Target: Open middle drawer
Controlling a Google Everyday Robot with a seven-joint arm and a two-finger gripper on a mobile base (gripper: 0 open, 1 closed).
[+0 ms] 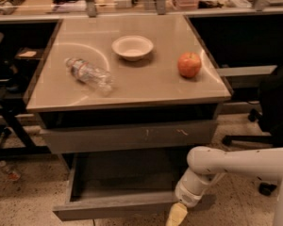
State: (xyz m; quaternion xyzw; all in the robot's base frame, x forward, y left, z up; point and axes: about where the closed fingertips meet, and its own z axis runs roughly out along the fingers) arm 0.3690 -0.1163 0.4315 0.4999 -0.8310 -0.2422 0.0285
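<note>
The middle drawer [115,205] is a wide, shallow grey drawer with a plain front. It stands pulled out below the scratched grey front [132,136], and its grey inside [127,175] shows with nothing in it. My gripper [177,214], with a pale yellow tip, is at the right end of the drawer's front, near the lower edge of the view. My white arm [236,164] comes in from the right.
On the tan cabinet top [146,84] lie a clear plastic bottle [88,73], a white bowl [132,47] and a red apple [189,64]. A black chair [273,107] stands to the right, and dark table legs [9,126] to the left. The floor is speckled.
</note>
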